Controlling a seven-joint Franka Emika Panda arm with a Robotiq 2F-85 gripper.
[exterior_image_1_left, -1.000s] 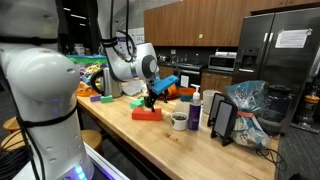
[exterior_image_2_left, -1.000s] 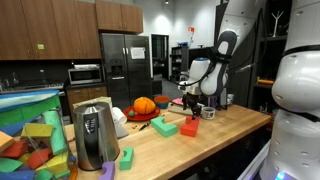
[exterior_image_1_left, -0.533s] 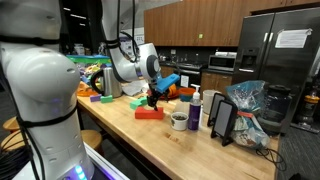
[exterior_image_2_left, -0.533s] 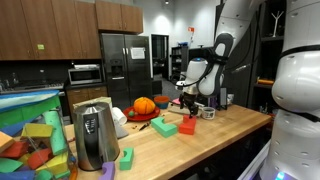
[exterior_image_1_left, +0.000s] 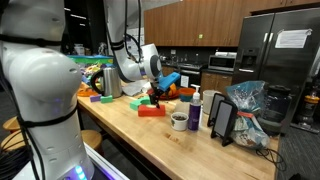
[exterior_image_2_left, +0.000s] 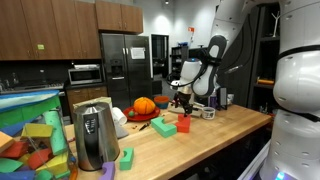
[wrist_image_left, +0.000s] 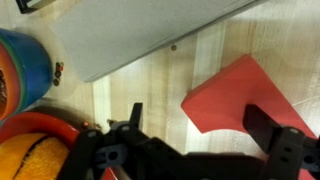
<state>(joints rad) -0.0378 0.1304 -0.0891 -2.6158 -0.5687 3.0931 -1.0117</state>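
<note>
- Hovering close above the wooden counter (exterior_image_1_left: 200, 140), the gripper (wrist_image_left: 198, 118) has its jaws spread wide and holds nothing. Both black fingers (wrist_image_left: 134, 116) show at the near edge of the wrist view, with open space between them.
- The red block (wrist_image_left: 240, 98) lies flat on the counter directly under the gripper, offset toward the finger on the right of the wrist view. The finger on the left stands over bare wood.
- The block's edges run askew to the line between the fingers, and one corner points toward the left finger. Seen from outside, its long axis appears to run along the counter.
- Whether the fingertips touch the block cannot be told. The exterior views show the gripper low over it, with little or no gap.
- A green block (exterior_image_2_left: 165, 127) sits just beside the red block. Contact between them cannot be confirmed.
- An orange gourd (wrist_image_left: 30, 160) rests in a red-rimmed dish just left of the gripper in the wrist view, apart from the block.
- A blue bowl (wrist_image_left: 20, 70) stands farther off on the same side, its interior partly in sight.
- A cup (exterior_image_1_left: 179, 121) stands on the counter right of the block, near a pump bottle (exterior_image_1_left: 194, 108). Its contents cannot be made out.
- A bin (exterior_image_2_left: 25, 125) heaped with coloured blocks stands well apart from the gripper, beyond a steel kettle (exterior_image_2_left: 92, 135).
</note>
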